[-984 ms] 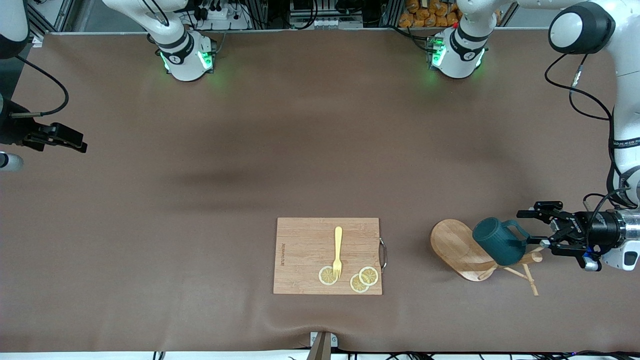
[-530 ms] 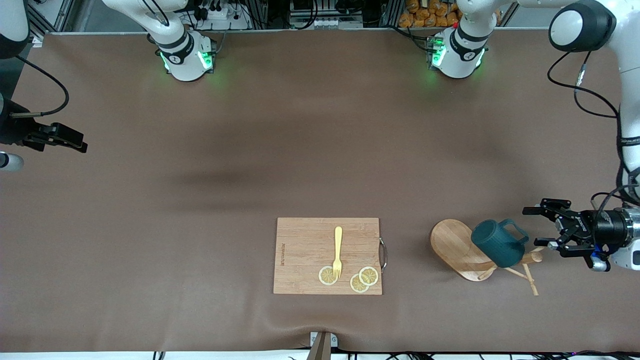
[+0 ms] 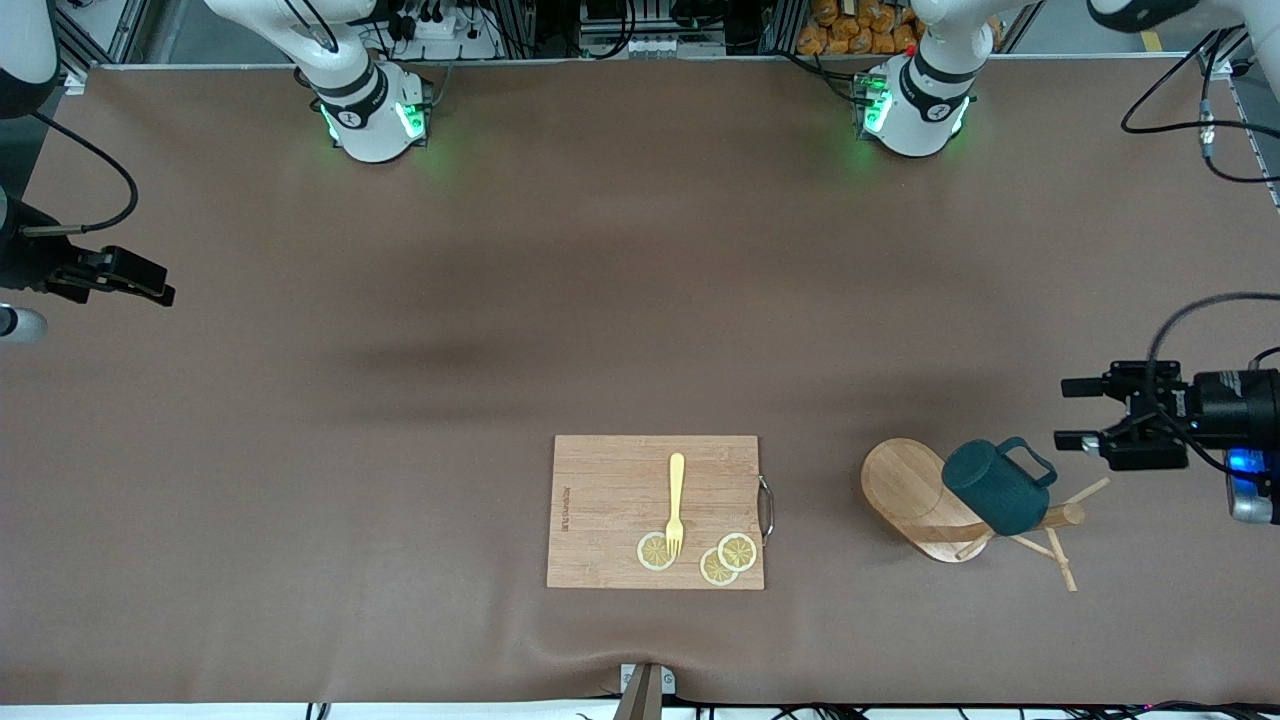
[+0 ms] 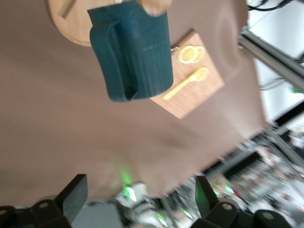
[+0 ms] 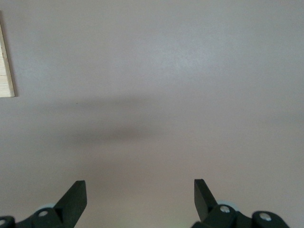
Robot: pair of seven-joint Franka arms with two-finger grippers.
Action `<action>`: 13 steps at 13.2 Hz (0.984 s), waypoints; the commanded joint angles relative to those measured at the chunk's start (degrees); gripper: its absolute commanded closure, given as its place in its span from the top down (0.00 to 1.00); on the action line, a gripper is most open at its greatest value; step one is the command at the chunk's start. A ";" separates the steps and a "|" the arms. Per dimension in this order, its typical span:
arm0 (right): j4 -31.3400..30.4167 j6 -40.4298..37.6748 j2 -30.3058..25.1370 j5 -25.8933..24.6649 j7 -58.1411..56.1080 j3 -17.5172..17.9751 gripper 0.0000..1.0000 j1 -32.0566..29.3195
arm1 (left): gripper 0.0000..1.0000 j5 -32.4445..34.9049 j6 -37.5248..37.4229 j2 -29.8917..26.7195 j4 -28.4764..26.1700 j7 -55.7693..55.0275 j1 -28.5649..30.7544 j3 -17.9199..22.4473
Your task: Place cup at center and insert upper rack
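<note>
The cup, hung on the standing upper rack, lies just ahead of the left gripper, whose fingers are spread and empty, handle facing them; the right gripper, also spread and empty, waits well apart over bare worktop.

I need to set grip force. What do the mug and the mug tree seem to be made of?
The mug: matte dark teal, ribbed wall, likely ceramic or plastic; no gloss shows which. The mug tree: light, unpainted wood, grain visible on its oval base.
</note>
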 commanded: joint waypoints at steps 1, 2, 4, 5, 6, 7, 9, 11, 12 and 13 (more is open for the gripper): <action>0.35 0.04 -0.02 0.68 0.78 0.16 1.00 -0.11 | 1.00 11.80 7.93 -11.49 -13.33 1.22 -3.17 -3.51; 0.35 0.04 -0.02 0.77 0.78 0.16 1.00 -0.02 | 1.00 17.33 9.70 -14.57 -16.42 2.09 -4.31 -4.74; 1.31 0.21 -0.02 0.86 0.34 0.24 1.00 -0.11 | 1.00 25.79 10.07 -19.59 -20.30 8.56 -7.56 -4.93; 1.49 0.21 -0.02 0.86 0.34 0.24 1.00 0.06 | 1.00 27.56 10.07 -21.70 -21.79 11.39 -8.18 -4.93; 1.49 0.13 -0.02 0.86 0.34 0.24 1.00 -0.02 | 1.00 29.41 9.90 -24.16 -23.81 13.68 -8.10 -4.93; 1.49 0.13 -0.02 0.86 0.34 0.24 1.00 -0.02 | 1.00 30.82 9.90 -26.97 -26.44 15.88 -8.10 -4.50; 1.58 -0.31 -0.11 0.86 0.60 0.42 1.00 0.24 | 1.00 32.23 9.81 -32.77 -30.40 17.48 -7.92 -2.66; 1.58 -0.23 -0.11 0.86 0.43 0.42 1.00 0.33 | 1.00 35.73 8.68 -36.91 -31.48 19.40 -8.10 -1.33; 1.58 -0.31 -0.11 0.86 0.43 0.42 1.00 0.42 | 1.00 37.84 6.49 -38.32 -31.22 21.41 -8.10 -1.33; 1.49 -0.31 -0.11 0.86 0.34 0.42 1.00 0.42 | 1.00 38.21 5.08 -39.47 -30.86 23.00 -8.10 -1.33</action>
